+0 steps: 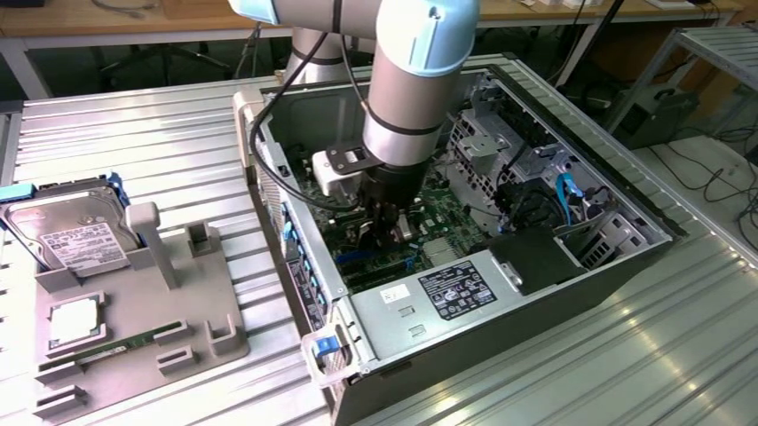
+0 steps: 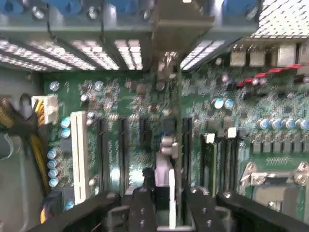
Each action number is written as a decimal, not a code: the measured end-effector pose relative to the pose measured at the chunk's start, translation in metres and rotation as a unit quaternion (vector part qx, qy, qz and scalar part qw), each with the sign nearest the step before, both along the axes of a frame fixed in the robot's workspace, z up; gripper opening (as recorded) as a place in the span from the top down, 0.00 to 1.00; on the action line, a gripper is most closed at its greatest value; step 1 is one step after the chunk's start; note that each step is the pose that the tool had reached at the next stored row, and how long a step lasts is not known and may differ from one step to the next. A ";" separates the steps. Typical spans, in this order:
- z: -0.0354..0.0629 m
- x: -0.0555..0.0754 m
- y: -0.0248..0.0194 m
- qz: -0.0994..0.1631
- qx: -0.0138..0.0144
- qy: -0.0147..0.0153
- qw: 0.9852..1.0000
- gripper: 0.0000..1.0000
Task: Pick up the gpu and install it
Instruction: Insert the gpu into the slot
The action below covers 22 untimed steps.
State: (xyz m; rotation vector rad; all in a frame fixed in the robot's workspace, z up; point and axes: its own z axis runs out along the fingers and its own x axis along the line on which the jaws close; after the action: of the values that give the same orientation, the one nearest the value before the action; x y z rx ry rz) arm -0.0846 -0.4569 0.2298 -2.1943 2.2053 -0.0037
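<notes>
The arm reaches down into the open case [image 1: 391,355], which lies on its side on the ribbed metal table [image 1: 616,355]. The gripper [image 1: 391,232] hangs low over the motherboard [image 1: 445,217], and in the wrist view its fingers [image 2: 142,203] are clamped on the gpu [image 2: 170,145], seen edge-on between them. The card stands upright, running away from the camera above the board's row of dark slots [image 2: 123,150], beside a white slot [image 2: 79,154] (whether its edge touches a slot I cannot tell). At the exterior view's left, well apart from the case, a grey holder [image 1: 130,337] carries a hard drive [image 1: 71,232], a memory stick [image 1: 113,346] and a square chip [image 1: 77,319].
</notes>
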 end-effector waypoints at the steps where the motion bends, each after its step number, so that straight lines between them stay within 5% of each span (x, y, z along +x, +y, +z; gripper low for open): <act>1: -0.0021 0.000 0.0000 0.000 0.000 0.000 1.000 0.72; 22: 0.0045 0.000 0.0001 0.000 0.000 0.000 1.000 0.72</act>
State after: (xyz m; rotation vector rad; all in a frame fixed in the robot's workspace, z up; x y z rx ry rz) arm -0.0846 -0.4568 0.2343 -2.1939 2.2048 -0.0032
